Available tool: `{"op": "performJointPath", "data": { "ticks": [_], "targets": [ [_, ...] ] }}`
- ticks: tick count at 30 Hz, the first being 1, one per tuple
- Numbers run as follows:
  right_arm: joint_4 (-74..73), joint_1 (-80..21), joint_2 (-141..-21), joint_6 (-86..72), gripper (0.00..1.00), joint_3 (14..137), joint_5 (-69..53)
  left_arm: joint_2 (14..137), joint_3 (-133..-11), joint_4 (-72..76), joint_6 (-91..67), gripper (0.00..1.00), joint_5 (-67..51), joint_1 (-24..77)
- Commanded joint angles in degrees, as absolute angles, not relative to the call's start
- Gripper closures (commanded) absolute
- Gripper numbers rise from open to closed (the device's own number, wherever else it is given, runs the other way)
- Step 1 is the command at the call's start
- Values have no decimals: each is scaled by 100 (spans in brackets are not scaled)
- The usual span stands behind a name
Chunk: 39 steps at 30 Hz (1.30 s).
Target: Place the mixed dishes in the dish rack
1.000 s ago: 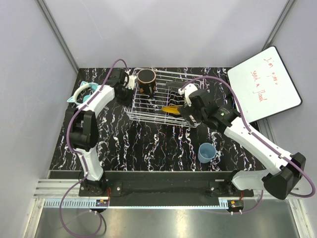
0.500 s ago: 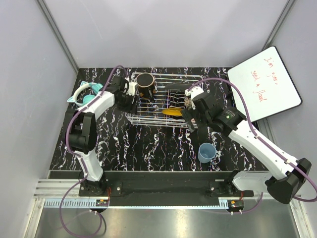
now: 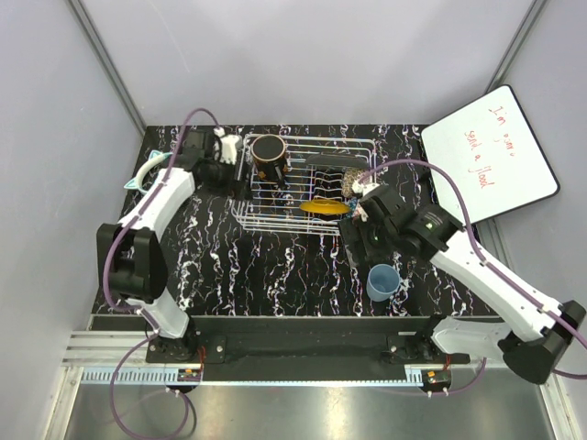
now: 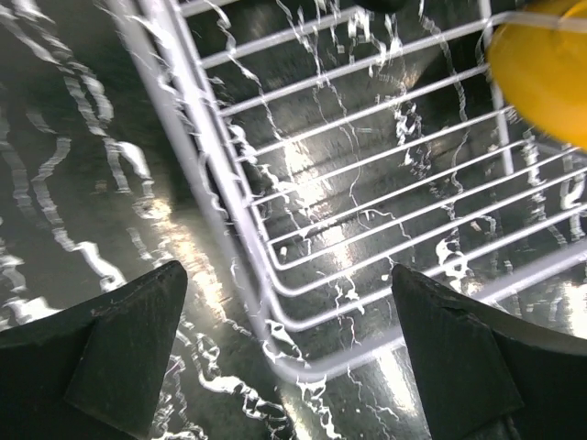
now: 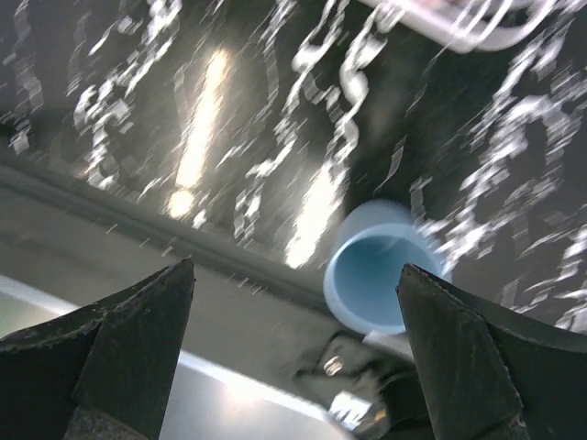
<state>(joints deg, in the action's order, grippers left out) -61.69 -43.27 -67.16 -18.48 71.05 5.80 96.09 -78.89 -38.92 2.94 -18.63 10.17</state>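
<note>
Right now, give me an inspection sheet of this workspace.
Surface: black marbled table, no spills seen.
Job's things: dish rack holds a dark mug, a yellow plate and a dark dish; light-blue cup stands on the table, outside the rack.
Clutter: teal headphones at the table's left edge.
Grippers: left gripper, jaws open and empty, over the rack's corner; right gripper, jaws open and empty, above the cup.
Cables: purple cables loop off both arms.
Surroundings: grey walls; whiteboard with red writing at right.
</note>
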Motion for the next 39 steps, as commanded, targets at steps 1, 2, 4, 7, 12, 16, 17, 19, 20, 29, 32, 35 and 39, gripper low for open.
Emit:
{"op": "performJointPath", "data": {
  "ticks": [1, 2, 4, 7, 12, 16, 17, 19, 20, 29, 32, 35, 39],
  "targets": [
    [-6486, -4474, -6214, -2724, 0, 6716, 18, 9229, -8210, -4087, 290, 2, -2267, 624],
    [-6425, -4500, -6118, -2786, 0, 6637, -156, 9237, -8165, -4078, 307, 2, -2268, 624],
    [-6364, -4544, -6021, -2909, 0, 6348, -272, 9290, -7938, -3964, 246, 3, -2389, 624],
    [-6328, -4535, -5933, -3049, 13, 5995, -203, 9439, -7700, -3683, 88, 6, -2531, 633],
    [-5898, -4535, -5906, -3304, 20, 5433, -27, 9571, -7629, -3384, -219, 8, -2794, 650],
    [-5651, -4544, -6212, -3437, 27, 5466, 325, 9624, -7629, -3270, -343, 9, -2988, 686],
    [-5643, -4535, -6292, -3419, 27, 5519, 360, 9607, -7620, -3270, -351, 9, -3006, 677],
    [-5634, -4535, -6494, -3410, 28, 5625, 483, 9572, -7550, -3252, -325, 10, -3102, 677],
    [-5599, -4544, -6539, -3384, 29, 5642, 527, 9545, -7524, -3200, -325, 10, -3137, 677],
    [-5406, -4535, -6803, -3428, 38, 5476, 660, 9536, -7225, -3077, -483, 15, -3594, 782],
    [-5353, -4544, -6812, -3471, 41, 5344, 598, 9519, -7067, -3050, -518, 16, -3691, 844],
    [-5282, -4535, -6803, -3507, 46, 5213, 510, 9457, -6953, -3024, -527, 17, -3753, 896],
    [-5177, -4535, -6864, -3507, 51, 5115, 440, 9343, -6829, -3050, -501, 18, -3832, 949]
  ]
}}
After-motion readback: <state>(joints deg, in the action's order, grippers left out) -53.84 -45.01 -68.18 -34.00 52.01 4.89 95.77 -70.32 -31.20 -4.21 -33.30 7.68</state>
